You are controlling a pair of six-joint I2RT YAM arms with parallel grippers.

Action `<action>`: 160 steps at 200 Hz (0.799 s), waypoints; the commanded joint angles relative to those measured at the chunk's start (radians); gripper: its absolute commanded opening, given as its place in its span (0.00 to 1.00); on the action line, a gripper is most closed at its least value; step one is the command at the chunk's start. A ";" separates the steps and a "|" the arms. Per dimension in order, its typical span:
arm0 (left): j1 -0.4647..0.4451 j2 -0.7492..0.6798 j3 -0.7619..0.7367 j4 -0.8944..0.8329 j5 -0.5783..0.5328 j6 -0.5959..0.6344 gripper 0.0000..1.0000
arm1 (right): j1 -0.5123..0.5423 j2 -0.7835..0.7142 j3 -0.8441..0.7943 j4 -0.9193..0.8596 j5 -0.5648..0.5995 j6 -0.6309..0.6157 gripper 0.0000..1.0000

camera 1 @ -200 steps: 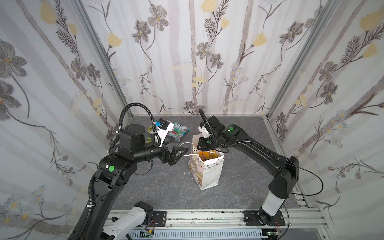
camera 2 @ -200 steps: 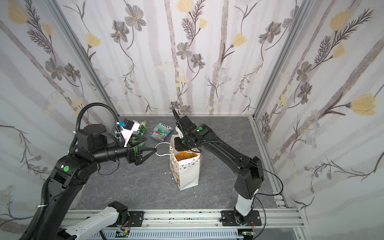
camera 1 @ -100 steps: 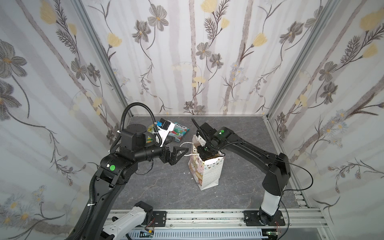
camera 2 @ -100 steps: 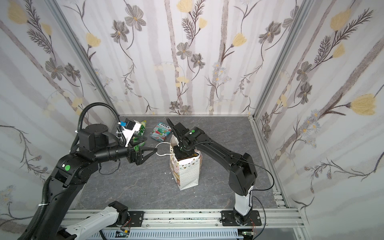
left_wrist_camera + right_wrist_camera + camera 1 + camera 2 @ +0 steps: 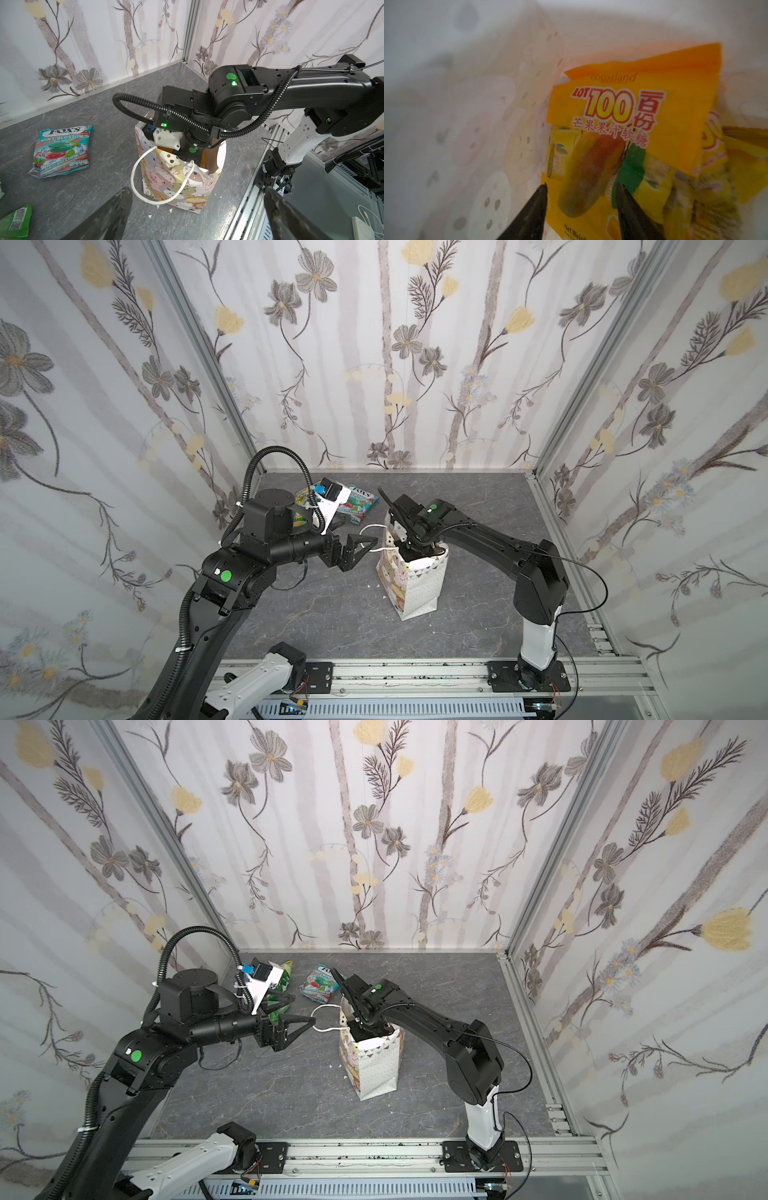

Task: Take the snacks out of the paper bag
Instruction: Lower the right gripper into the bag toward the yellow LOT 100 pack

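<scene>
right gripper (image 5: 581, 186): down in the paper bag (image 5: 415, 589), jaws partly apart, holding nothing | left gripper (image 5: 196, 190): wide open, empty, beside the bag | mango gummy packet (image 5: 633, 116): inside the bag, looks light, crinkly, slippery | I would pinch its flat top edge

Three walls, same wallpaper: back wall (image 5: 415, 364) at 12 o'clock, side walls at 9 o'clock (image 5: 62, 448) and 3 o'clock (image 5: 685, 448). Pale ground, grey vertical stripes, grey flowers, yellow blossoms. Aluminium corner posts (image 5: 201, 344) at 11 and 1 o'clock. Floor (image 5: 332, 622) is dark grey, marbled, matte. Aluminium rail (image 5: 415, 674) runs across at 6 o'clock, with a white slotted duct (image 5: 395, 711) just below it. Light is soft and even, with faint shadows.
</scene>
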 commanded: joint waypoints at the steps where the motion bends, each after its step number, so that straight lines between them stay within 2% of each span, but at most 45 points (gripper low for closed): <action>1: -0.002 0.003 -0.003 0.018 -0.006 0.013 1.00 | 0.013 0.018 -0.022 0.030 -0.009 -0.009 0.64; 55: -0.003 -0.005 -0.006 0.008 -0.017 0.021 1.00 | 0.017 0.042 -0.109 0.112 0.000 0.011 0.77; 116: -0.006 -0.003 -0.006 0.014 -0.016 0.017 1.00 | 0.019 0.052 -0.237 0.224 -0.065 0.017 0.89; 143: -0.006 -0.002 -0.006 0.015 -0.016 0.017 1.00 | 0.019 0.061 -0.262 0.243 -0.064 0.022 0.83; 160: -0.007 -0.003 -0.006 0.015 -0.017 0.015 1.00 | 0.019 0.062 -0.269 0.248 -0.068 0.023 0.68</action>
